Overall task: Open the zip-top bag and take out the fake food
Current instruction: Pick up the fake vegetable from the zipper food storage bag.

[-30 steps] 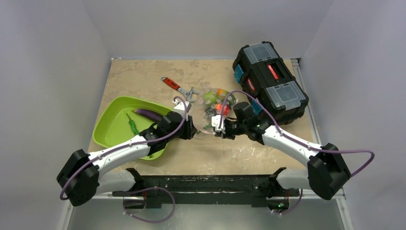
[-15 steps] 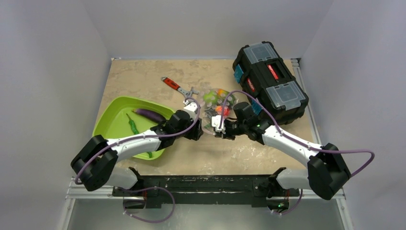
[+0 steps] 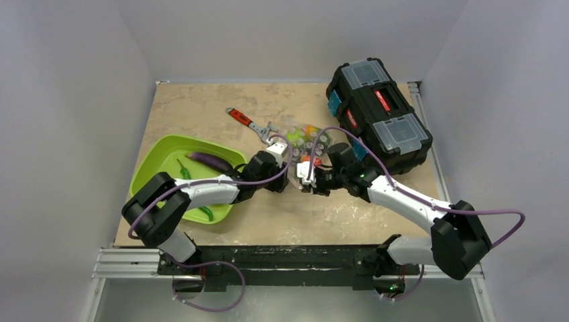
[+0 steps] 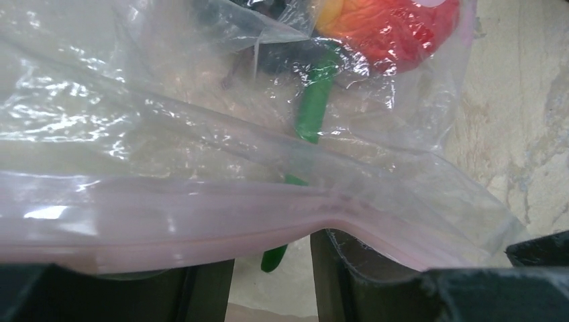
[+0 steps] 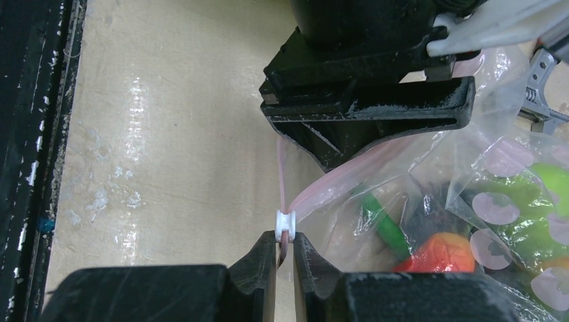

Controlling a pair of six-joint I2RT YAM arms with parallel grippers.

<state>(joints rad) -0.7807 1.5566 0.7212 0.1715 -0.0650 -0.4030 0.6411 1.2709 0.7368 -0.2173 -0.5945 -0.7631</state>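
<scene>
One beige tabletop (image 3: 194, 111), grey walls (image 3: 288, 40) 3 sides; zip-top bag (image 3: 305, 139) centre.

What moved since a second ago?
The left gripper swung right, away from the green tray, up to the zip-top bag's pink zip edge, its jaws apart. The right gripper stayed pinched on the bag's zip strip. The tray, wrench and toolbox did not move.

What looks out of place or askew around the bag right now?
On the zip-top bag, the pink zip strip is buckled rather than straight. A red-handled wrench lies beside the bag, odd next to fake food. Nothing looks spilled or torn.
</scene>
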